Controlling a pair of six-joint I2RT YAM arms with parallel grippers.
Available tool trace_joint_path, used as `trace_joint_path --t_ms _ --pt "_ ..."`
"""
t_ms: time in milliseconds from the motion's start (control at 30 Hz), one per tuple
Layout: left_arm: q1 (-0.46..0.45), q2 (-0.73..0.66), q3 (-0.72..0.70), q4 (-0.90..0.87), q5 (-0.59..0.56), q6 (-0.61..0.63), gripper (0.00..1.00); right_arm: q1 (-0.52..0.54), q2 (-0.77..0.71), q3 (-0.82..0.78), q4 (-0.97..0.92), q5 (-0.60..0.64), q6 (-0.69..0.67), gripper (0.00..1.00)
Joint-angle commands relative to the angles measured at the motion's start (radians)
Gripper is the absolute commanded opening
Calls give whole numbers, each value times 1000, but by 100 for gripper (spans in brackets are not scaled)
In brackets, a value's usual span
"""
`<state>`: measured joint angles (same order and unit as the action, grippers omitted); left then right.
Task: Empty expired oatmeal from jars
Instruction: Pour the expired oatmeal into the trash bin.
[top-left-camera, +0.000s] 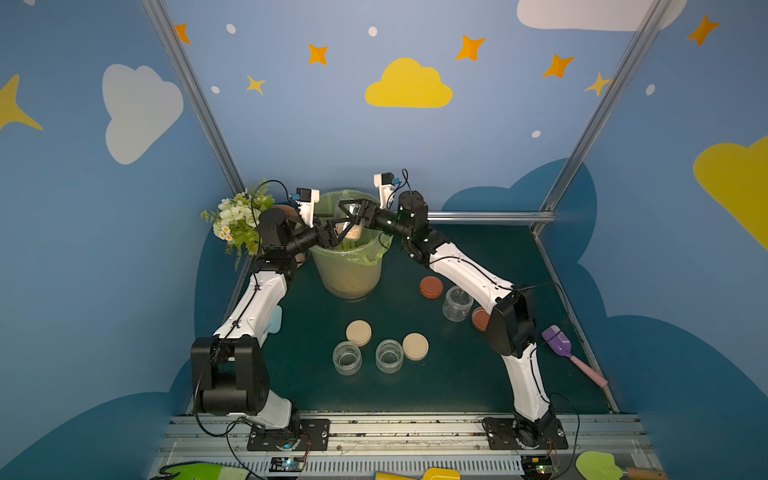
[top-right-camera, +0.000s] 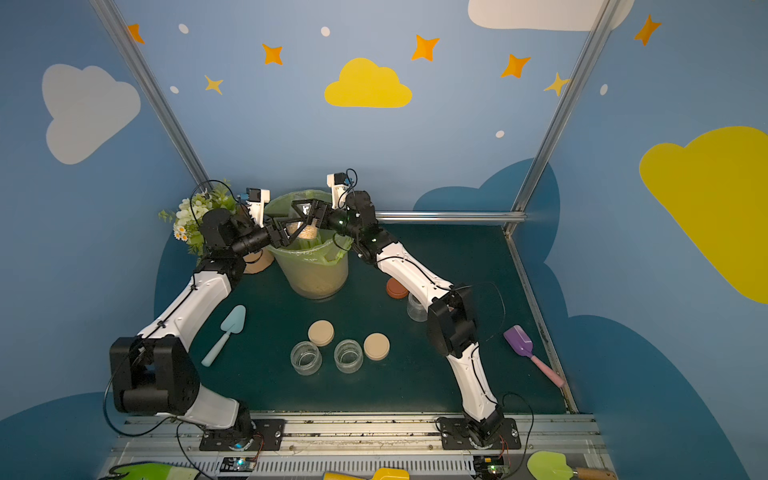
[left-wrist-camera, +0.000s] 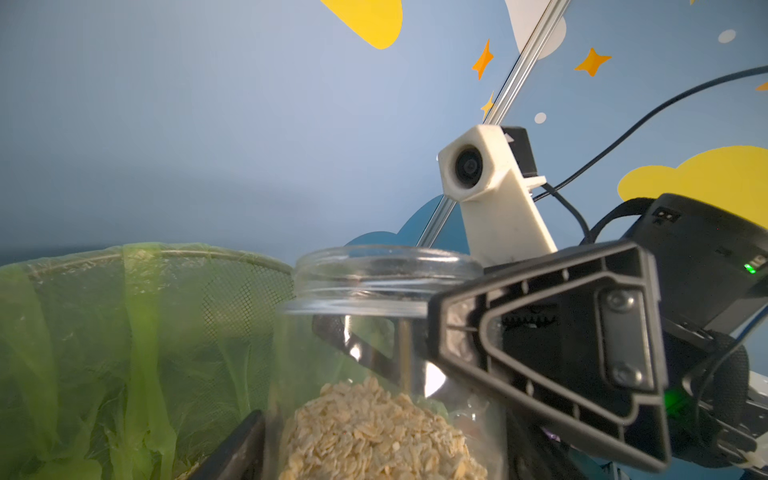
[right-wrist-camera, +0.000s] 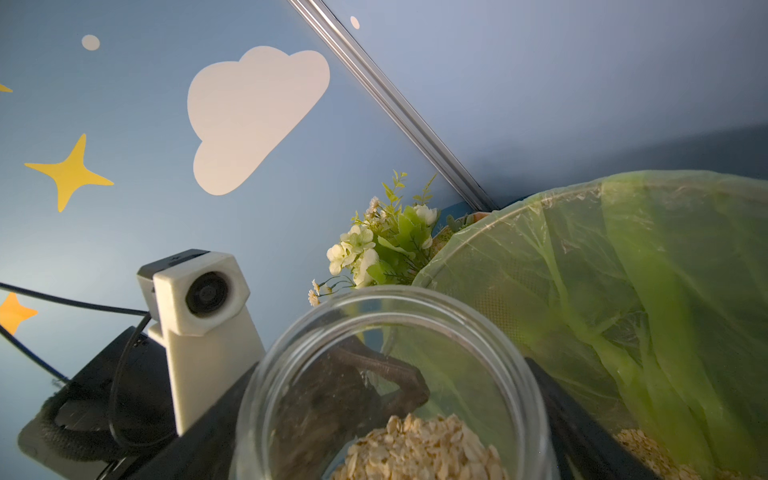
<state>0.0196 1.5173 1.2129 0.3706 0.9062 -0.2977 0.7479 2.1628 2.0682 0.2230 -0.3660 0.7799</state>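
Oatmeal fills the bottom of an open jar that hangs over the bin at the centre of both top views. The jar's mouth points up in the left wrist view.

The right gripper reaches in from the right of the frame and clamps the jar by its wall. In the left wrist view its finger lies flat against the glass. The left gripper comes in from the left of the frame, with its jaws on either side of the jar's base. Whether they press the glass or stand just off it I cannot tell, as that view is too close.

A green bag lines the bin, and more pale flakes lie at its bottom. Flowers stand just left of the bin, behind the left arm.

Two empty jars stand side by side on the table at lower centre. One beige lid lies just above the left one, and a second just right of the other. A third empty jar stands right of centre between two rust lids, the nearer lid partly hidden by the right arm.

A teal scoop lies at lower left and a purple scoop at the right edge of the table
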Motion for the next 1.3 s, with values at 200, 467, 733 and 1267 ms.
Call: trace_joint_path --t_ms 200,467,733,1267 --pt "53 -74 17 139 -194 -143 100 15 -90 -52 121 110 -88 13" --pt "53 -91 -19 180 -254 -207 100 11 -28 64 104 144 -64 10" --pt "51 -222 -73 -13 -469 -495 100 11 -31 82 145 209 3 10" --pt "-96 -557 -291 -91 -779 -1226 100 19 -76 -5 285 294 109 11"
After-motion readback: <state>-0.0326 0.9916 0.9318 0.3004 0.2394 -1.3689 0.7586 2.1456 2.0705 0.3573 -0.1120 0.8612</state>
